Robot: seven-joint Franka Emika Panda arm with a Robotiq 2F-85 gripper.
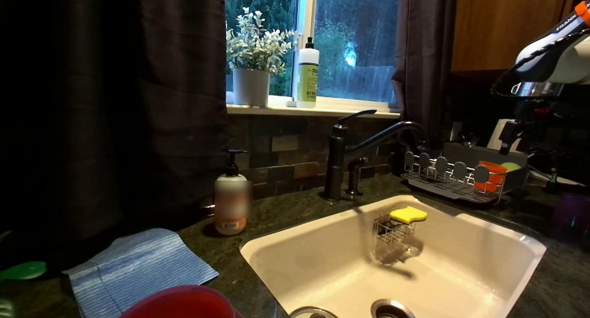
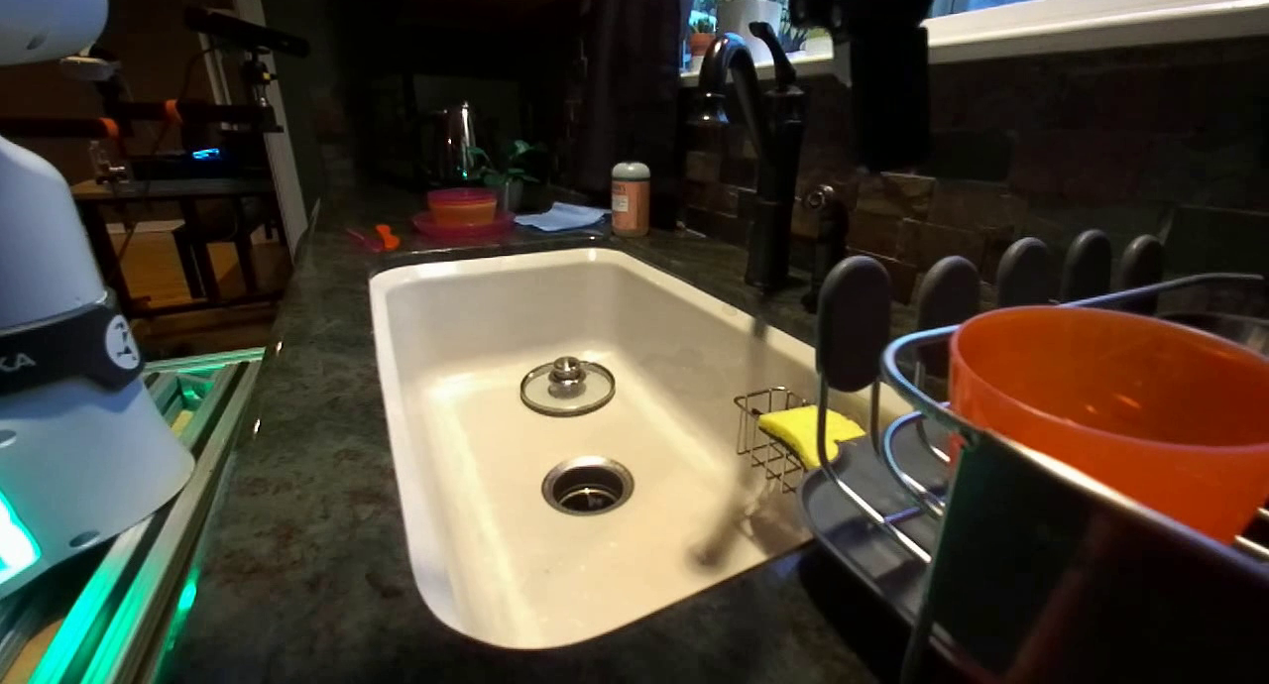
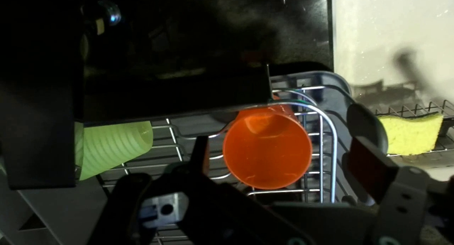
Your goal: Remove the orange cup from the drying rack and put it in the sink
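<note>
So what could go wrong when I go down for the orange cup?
In the wrist view, one finger of the open hand overlaps a grey peg of the drying rack; it might snag going down. Later, the orange cup could land on the lid lying in the sink and tip.

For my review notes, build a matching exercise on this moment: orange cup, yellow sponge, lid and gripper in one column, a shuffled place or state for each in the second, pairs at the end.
Column one
1. orange cup
2. yellow sponge
3. lid
4. gripper

Column two
A. on the floor of the sink
B. with its jaws apart
C. in the drying rack
D. at the wire caddy

Pairs: 1-C, 2-D, 3-A, 4-B
</note>
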